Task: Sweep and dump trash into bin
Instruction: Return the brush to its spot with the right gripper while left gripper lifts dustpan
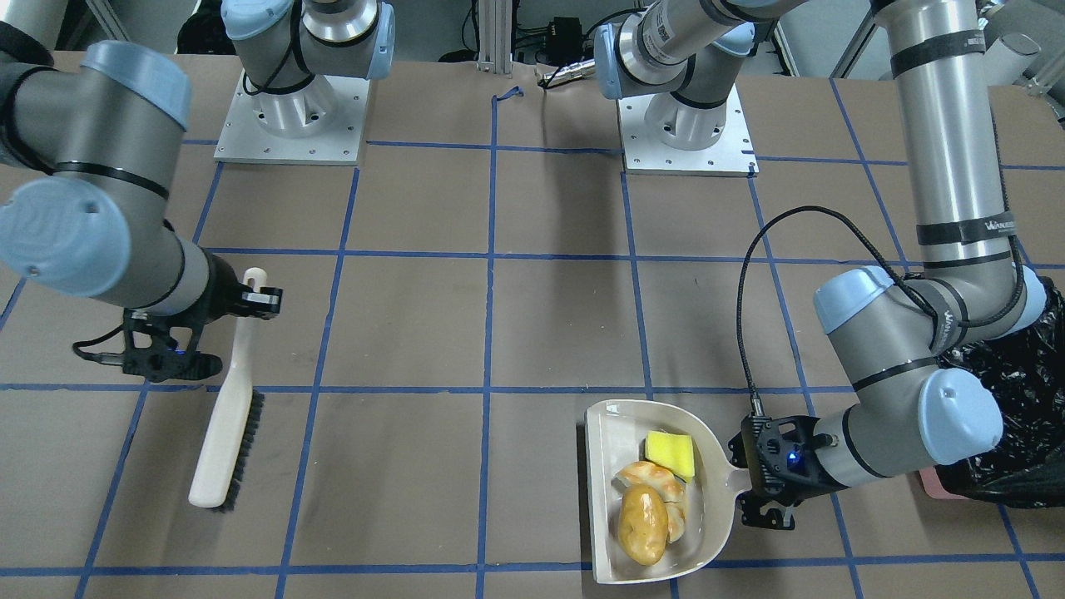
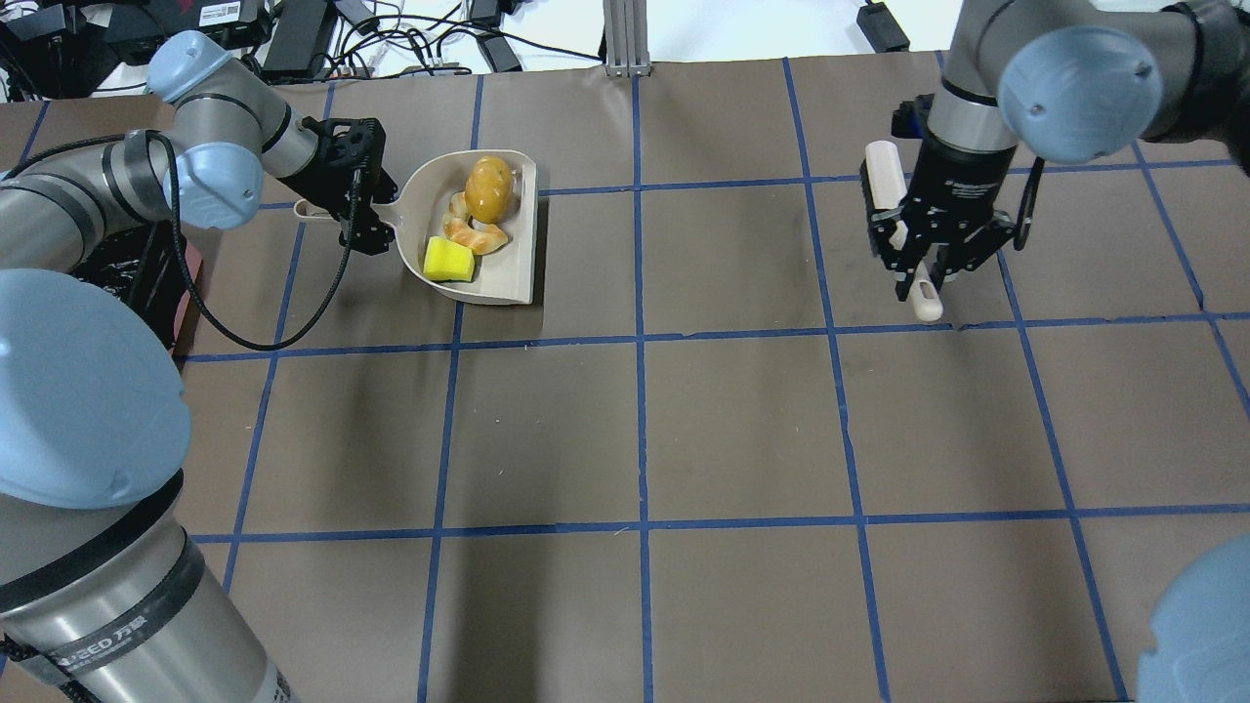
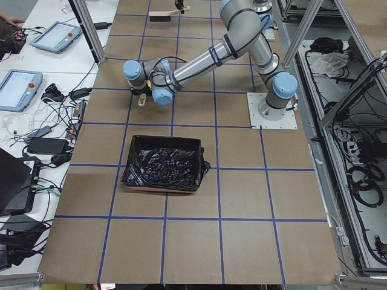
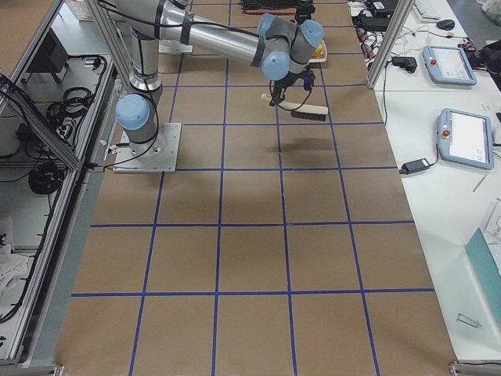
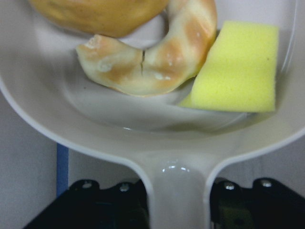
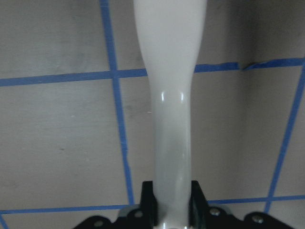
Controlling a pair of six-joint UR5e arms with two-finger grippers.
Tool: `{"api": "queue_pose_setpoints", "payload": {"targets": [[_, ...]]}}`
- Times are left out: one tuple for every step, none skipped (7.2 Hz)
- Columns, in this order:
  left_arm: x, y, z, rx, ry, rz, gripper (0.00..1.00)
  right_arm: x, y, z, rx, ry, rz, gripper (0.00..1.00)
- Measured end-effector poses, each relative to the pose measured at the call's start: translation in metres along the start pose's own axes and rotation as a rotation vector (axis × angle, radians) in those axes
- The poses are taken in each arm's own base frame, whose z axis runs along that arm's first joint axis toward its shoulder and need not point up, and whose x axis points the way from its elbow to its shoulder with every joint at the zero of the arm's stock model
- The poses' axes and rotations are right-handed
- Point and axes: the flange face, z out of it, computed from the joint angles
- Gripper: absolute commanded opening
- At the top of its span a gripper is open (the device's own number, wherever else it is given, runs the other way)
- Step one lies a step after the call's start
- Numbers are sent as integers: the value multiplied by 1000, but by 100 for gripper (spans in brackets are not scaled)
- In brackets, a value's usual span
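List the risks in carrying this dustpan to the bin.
The golden-brown potato-shaped lump lies loose in the open-fronted cream-white dustpan; a tilt may roll it out. The left gripper holds only the handle, so the pan might twist. The black-lined pink bin lies behind that arm: a wide swing.

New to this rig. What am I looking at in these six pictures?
Two robot arms are bolted to a taped table. There are six cameras: one facing the robot, one over its shoulders, one at each table end, and one on each wrist. The left pincer grips the handle of a dustpan holding a sponge, a bread piece and a potato. The right pincer grips a brush by its handle. A bag-lined bin sits on the table on the robot's left.
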Motion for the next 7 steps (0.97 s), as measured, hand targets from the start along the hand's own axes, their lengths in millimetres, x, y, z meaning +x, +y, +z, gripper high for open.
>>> {"api": "queue_pose_setpoints", "payload": {"targets": [[1, 4, -5, 22, -5, -12, 0, 41, -5, 2, 2, 9, -32, 0], [2, 7, -13, 40, -7, -24, 0, 73, -13, 7, 11, 17, -54, 0], [3, 12, -23, 59, -18, -37, 0, 95, -25, 17, 22, 20, -63, 0], [3, 21, -36, 76, -35, -54, 0, 112, -39, 31, 32, 20, -65, 0], [5, 31, -53, 86, -48, -72, 0, 125, -50, 44, 33, 18, -69, 0], [10, 41, -73, 91, -56, -89, 0, 136, -55, 52, 29, 13, -69, 0], [14, 49, -97, 91, -65, -107, 0, 142, -56, 58, 24, 8, -64, 0]]}}
